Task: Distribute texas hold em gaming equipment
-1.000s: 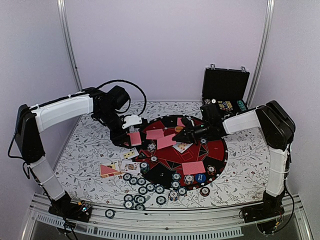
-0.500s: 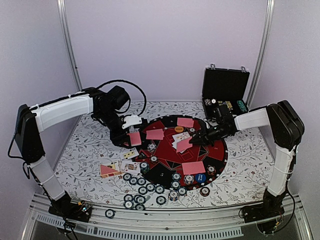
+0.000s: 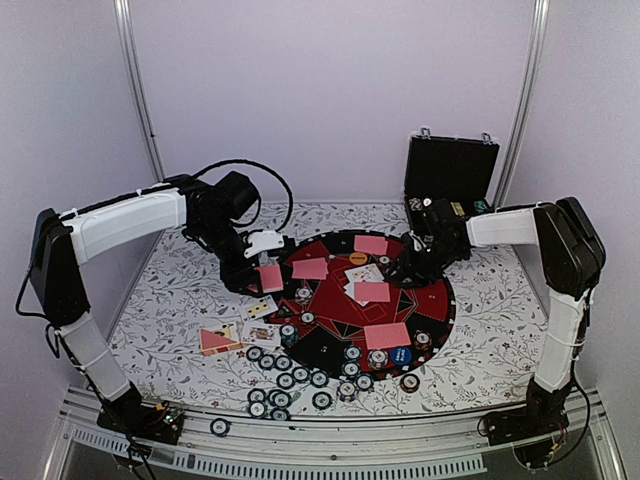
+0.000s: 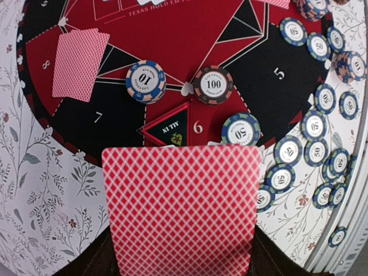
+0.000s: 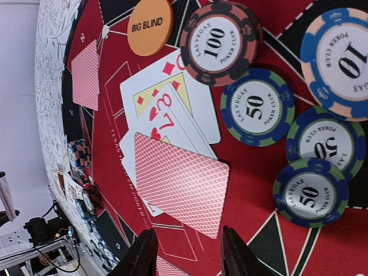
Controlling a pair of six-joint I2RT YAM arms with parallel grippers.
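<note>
1. The face-down card (image 5: pixel 181 184) lies flat on the mat (image 5: pixel 253 172), near its middle and half over the face-up cards (image 5: pixel 164 95); I judge that it is already placed, so your step now is to leave it undisturbed.
2. The right pincer (image 5: pixel 187 256) stands apart just beside the near edge of this card and holds nothing; lift it straight up before you swing away, because a thin card slides easily on the glossy cards under it.
3. The left pincer (image 3: pixel 256 270) is clamped on the held deck of cards, over the left rim of the mat; bring it down low and nearly flat before you let go, so that it does not flip.
4. Keep that deck off the 100 chip (image 4: pixel 212 85) and the 50 chip (image 4: pixel 241 129); a deck laid on a chip will rock.
5. The cards are thin, flexible rectangles with rounded corners, a pink-red lattice back and a white face; the poker chips (image 5: pixel 256 107) are thick hard discs with striped edges; the big blind button (image 5: pixel 150 26) is a plain, smooth orange disc.
6. The mat is round and flat, red and black, and looks soft like felt; the table (image 3: pixel 490 320) under it has a grey floral cover; the black case (image 3: pixel 450 170) stands open at the far right.
</note>
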